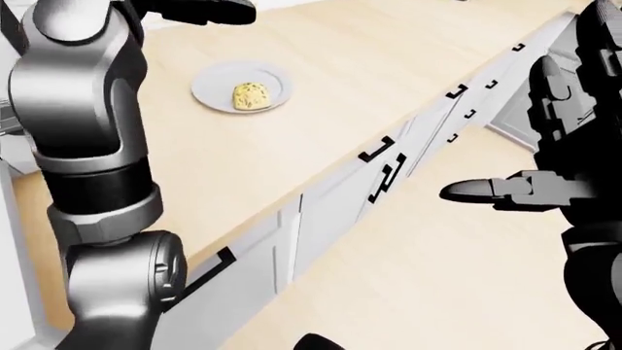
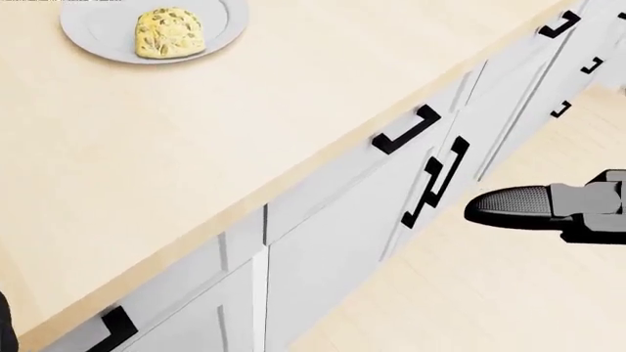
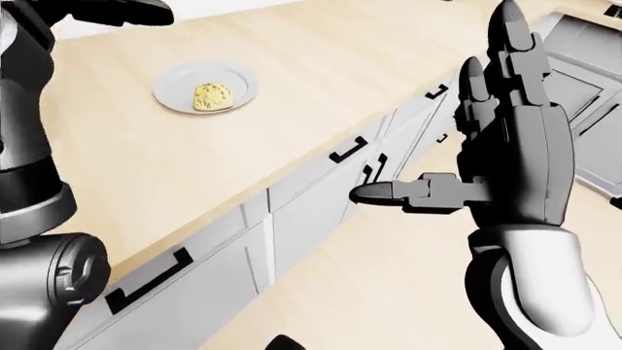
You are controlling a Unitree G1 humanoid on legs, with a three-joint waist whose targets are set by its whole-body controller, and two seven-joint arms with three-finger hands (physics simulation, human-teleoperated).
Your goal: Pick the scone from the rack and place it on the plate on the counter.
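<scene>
A yellow scone [image 1: 251,95] with dark flecks lies on a round grey plate [image 1: 209,84] on the light wood counter [image 1: 340,73]; the head view shows it close at the top left [image 2: 168,31]. My left hand [image 1: 199,11] is cut off by the top edge of the left-eye view, above and left of the plate, with its dark fingers stretched out and nothing in them. My right hand [image 3: 437,117] is open and empty, fingers up and thumb pointing left, off the counter's edge and over the floor. No rack shows.
White cabinet drawers and doors with black handles [image 1: 374,149] run under the counter's edge. Light wood floor [image 1: 437,277] lies at the bottom right. My left arm [image 1: 92,146] fills the left side of the left-eye view.
</scene>
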